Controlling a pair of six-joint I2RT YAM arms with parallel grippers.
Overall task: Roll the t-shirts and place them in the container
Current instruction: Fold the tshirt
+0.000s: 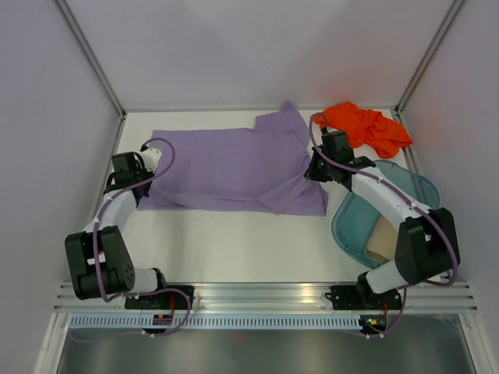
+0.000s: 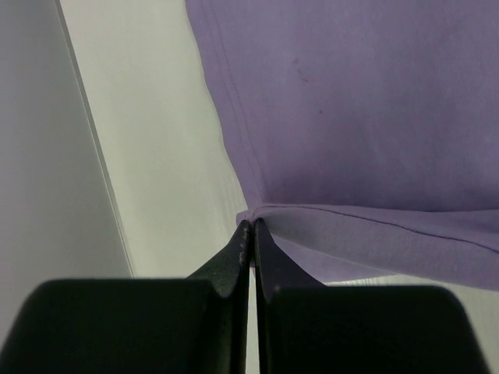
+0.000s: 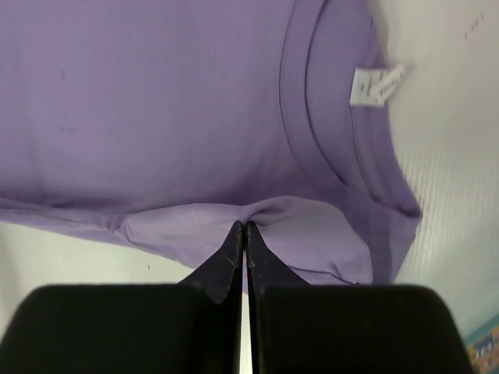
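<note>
worktop [image 1: 234, 234]: white, walled in by pale panels on the left, back and right; nothing lies between your two arms and the spread cloth.
teal tub [image 1: 352, 226]: translucent, on the right side of the worktop, right under your right forearm and just beside the lavender shirt's near-right corner.
tan t-shirt [image 1: 381, 238]: bunched inside the tub at its near end, partly hidden by the arm.
orange-red t-shirt [image 1: 365, 126]: crumpled heap in the far right corner, just behind your right wrist, apart from the lavender one.
metal rail [image 1: 265, 293]: runs along the near edge, carrying both arm bases.
lavender t-shirt [image 1: 226, 167]: mid worktop toward the back, spread flat and sideways, hem to the left, collar to the right. One sleeve points to the back wall, the other lies toward you.
collar: ribbed neck band with a small white label [image 3: 376, 84] inside, seen in the right wrist view.
cloth surface: mostly smooth, with a few tiny dark specks and a stitched hem line.
left fingers [image 2: 238, 257]: pressed together, pinching the near-left hem corner, where the edge puckers up.
right fingers [image 3: 230, 261]: pressed together, pinching a paler fold of the lavender shirt's near edge, close below the collar.
</note>
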